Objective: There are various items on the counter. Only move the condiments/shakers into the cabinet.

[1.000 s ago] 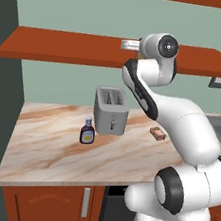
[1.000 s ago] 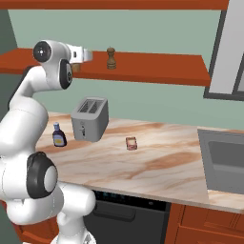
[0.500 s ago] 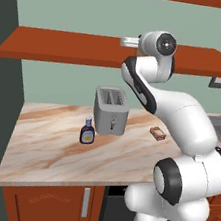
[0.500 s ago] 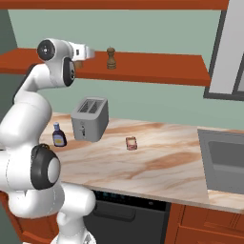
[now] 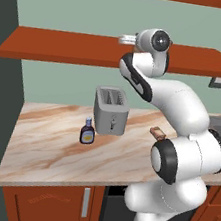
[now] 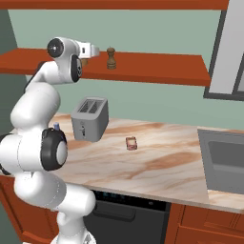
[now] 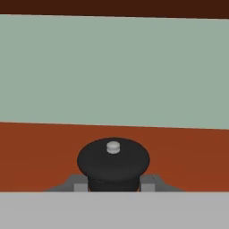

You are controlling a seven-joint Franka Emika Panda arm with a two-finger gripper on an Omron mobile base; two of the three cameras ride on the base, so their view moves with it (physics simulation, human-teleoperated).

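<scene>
1. Your gripper (image 7: 114, 185) is clamped on the light-wood shaker (image 7: 113, 163) up at the cabinet (image 6: 157, 69), left of the brown mill (image 6: 111, 58).
2. The sauce bottle (image 5: 87, 131) sits on the counter (image 5: 51, 148), left of the toaster (image 5: 111, 110).

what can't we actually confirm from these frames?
- Shaker body: hand view, cut off below its black top by the fingers; whether it rests on the shelf is unclear.
- Sauce bottle: right base view, the arm hides all but its cap.
- Orange-brown block: too small to identify.

arm reaches up high, its end effector (image 7: 114, 187) clamped on a black-topped shaker (image 7: 113, 162).
</scene>
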